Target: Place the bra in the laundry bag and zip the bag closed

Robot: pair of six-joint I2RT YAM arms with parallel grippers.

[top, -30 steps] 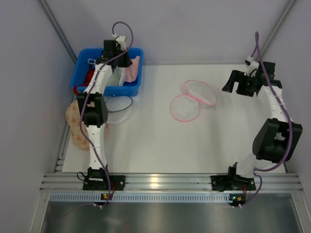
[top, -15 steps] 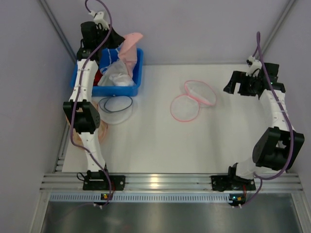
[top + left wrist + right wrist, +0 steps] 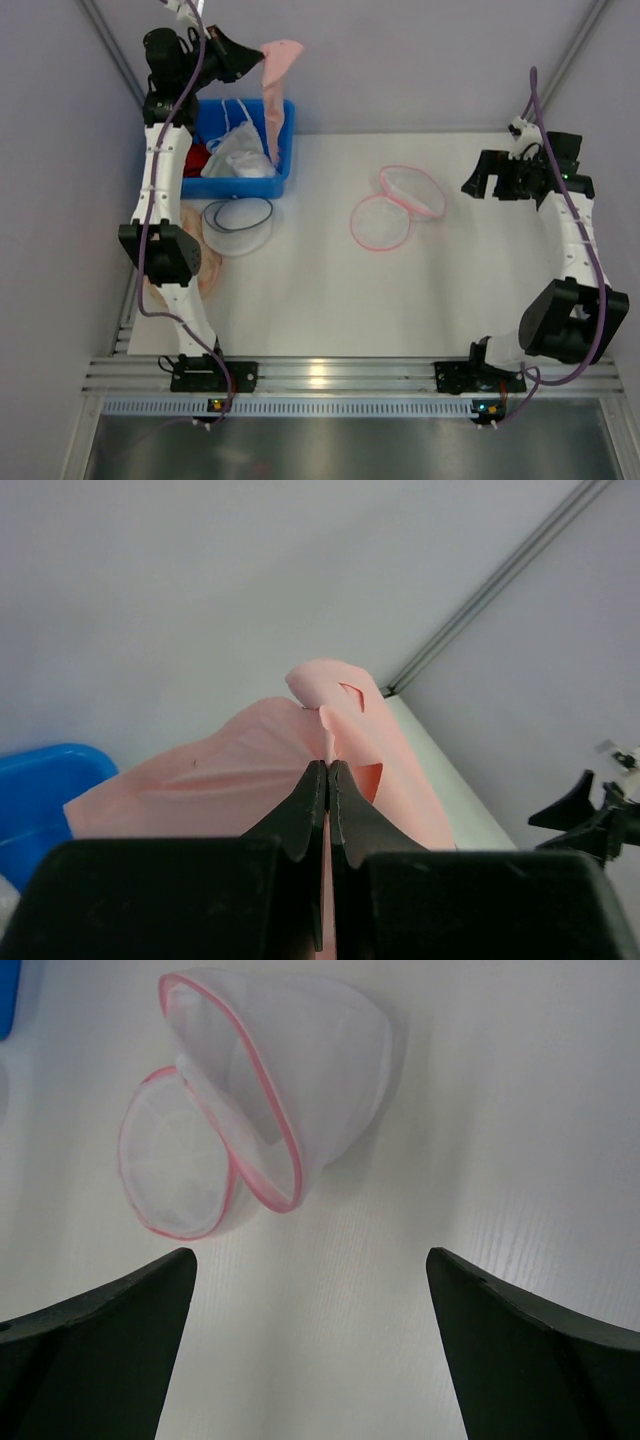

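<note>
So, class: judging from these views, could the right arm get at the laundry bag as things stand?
Probably yes. The right tool is open and empty, hovering near the laundry bag, with only bare table between them. The bag lies unzipped and spread open, and nothing seems to block the way.

Your left arm (image 3: 160, 190) rises steeply from its base toward the far left corner. Its wrist is bent so that the left gripper (image 3: 250, 55) is held high and points right. In the left wrist view its fingers (image 3: 300, 810) are pressed together, pinching the bra (image 3: 220, 775). Your right arm (image 3: 570, 230) is folded at the elbow with the forearm reaching away. The right gripper (image 3: 474, 176) faces left and downward, its fingers (image 3: 100, 1340) spread wide apart.
</note>
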